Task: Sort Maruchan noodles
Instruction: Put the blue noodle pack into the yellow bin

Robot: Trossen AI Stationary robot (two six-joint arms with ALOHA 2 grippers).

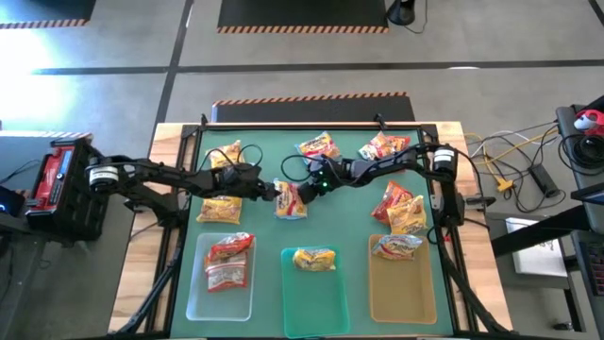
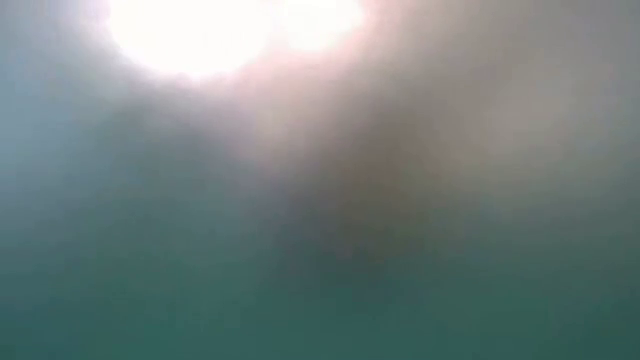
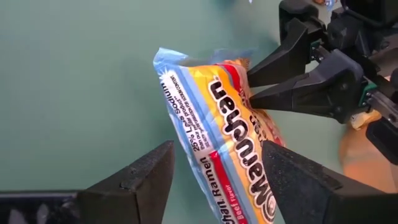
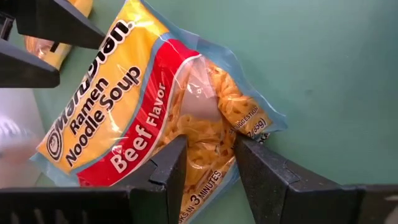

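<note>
Right gripper (image 1: pixel 304 190): reaching in from the right to mid-table, its fingers (image 4: pixel 166 163) pinched nearly closed on one edge of the beef packet (image 1: pixel 289 198), plastic bunched between them.
Left gripper (image 1: pixel 276 193): reaching from the left to the same packet; its fingers (image 3: pixel 144 176) stand wide apart on either side of the packet's other end, not clamped on it as far as the left wrist view shows.
Beef packet: yellow-orange wrapper with a red band, resting on the green mat (image 1: pixel 349 222) near the table's middle, between the two grippers.
How it will handle: judged light, the crinkly film soft and slippery, the noodle block inside stiff but brittle; a hard squeeze on the block could crack it.
Where to hold: best on the flat sealed edge or a corner, where the film bunches and the noodles are spared.
Other packets: two at the far side, two at the left, two stacked at the right, all loose on the mat.
Trays: along the near edge; clear tray (image 1: pixel 193 297) at the left holds two red packets, teal tray (image 1: pixel 315 302) in the middle one yellow, amber tray (image 1: pixel 404 293) at the right one.
Low view: shows only haze.
</note>
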